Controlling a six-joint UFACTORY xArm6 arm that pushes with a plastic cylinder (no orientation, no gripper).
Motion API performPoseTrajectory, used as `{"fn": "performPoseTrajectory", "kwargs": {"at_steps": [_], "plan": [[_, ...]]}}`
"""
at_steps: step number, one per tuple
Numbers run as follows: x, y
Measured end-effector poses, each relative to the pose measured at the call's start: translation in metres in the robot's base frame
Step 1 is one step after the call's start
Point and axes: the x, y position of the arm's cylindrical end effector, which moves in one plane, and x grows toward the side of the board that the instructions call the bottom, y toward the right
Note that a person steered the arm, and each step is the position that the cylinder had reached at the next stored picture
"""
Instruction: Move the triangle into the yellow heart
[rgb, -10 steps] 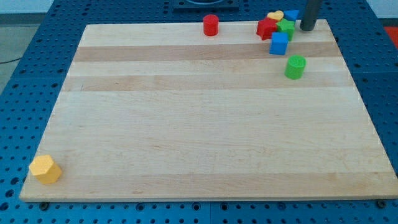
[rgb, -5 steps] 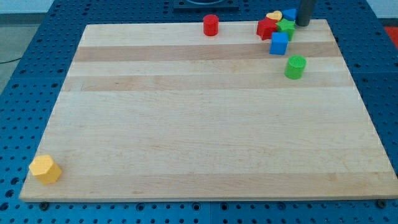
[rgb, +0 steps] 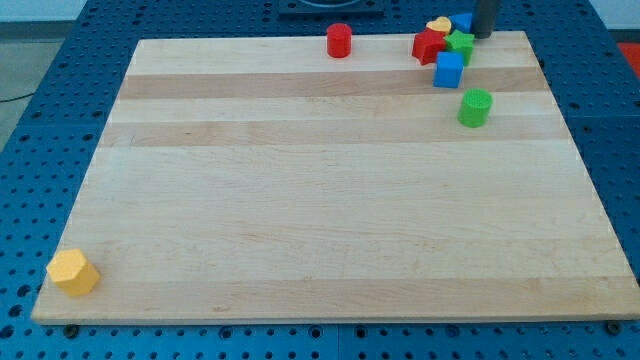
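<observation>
The blue triangle (rgb: 462, 22) sits at the board's top right edge, right beside the yellow heart (rgb: 439, 26) on its left and seemingly touching it. My tip (rgb: 485, 35) stands just to the right of the triangle, against or very near its right side. A red block (rgb: 429, 46) and a green block (rgb: 460, 45) lie directly below the heart and the triangle, packed close to them.
A blue cube (rgb: 449, 70) lies below the cluster and a green cylinder (rgb: 475, 107) below that. A red cylinder (rgb: 339, 40) is at the top middle. A yellow hexagon (rgb: 72, 272) sits at the wooden board's (rgb: 300, 200) bottom left corner.
My tip has moved up and left, closing in on the blue triangle's right side. The triangle has shifted slightly left toward the heart. The heart has also shifted slightly left; the other blocks have not moved.
</observation>
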Motion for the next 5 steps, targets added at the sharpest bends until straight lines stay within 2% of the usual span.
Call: {"fn": "performPoseTrajectory", "kwargs": {"at_steps": [2, 5], "plan": [[0.002, -0.013], [0.015, 0.042]]}}
